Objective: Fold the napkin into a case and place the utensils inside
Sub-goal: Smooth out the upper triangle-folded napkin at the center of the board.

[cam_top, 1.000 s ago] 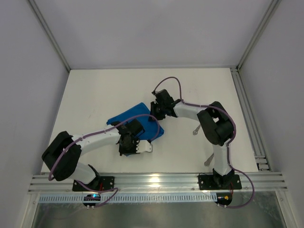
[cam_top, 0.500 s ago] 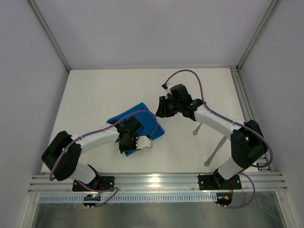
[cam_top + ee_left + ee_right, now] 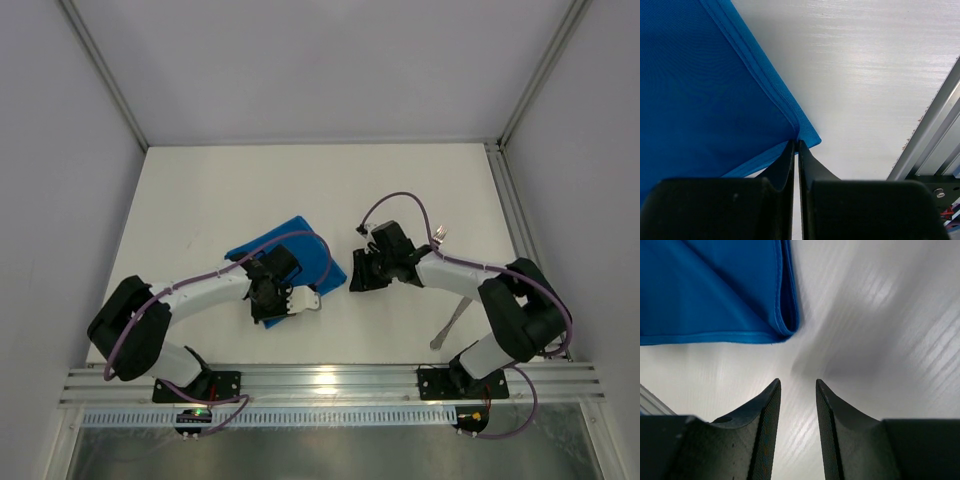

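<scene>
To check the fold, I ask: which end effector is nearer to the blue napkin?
Left. The left end effector, shut, has its tips on the corner hem of the napkin. The right end effector, open, hangs over the table beside it, not touching.

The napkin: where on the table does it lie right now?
In the top view, the napkin lies left of centre on the table, partly under the left gripper, with the right gripper just right of it.
</scene>
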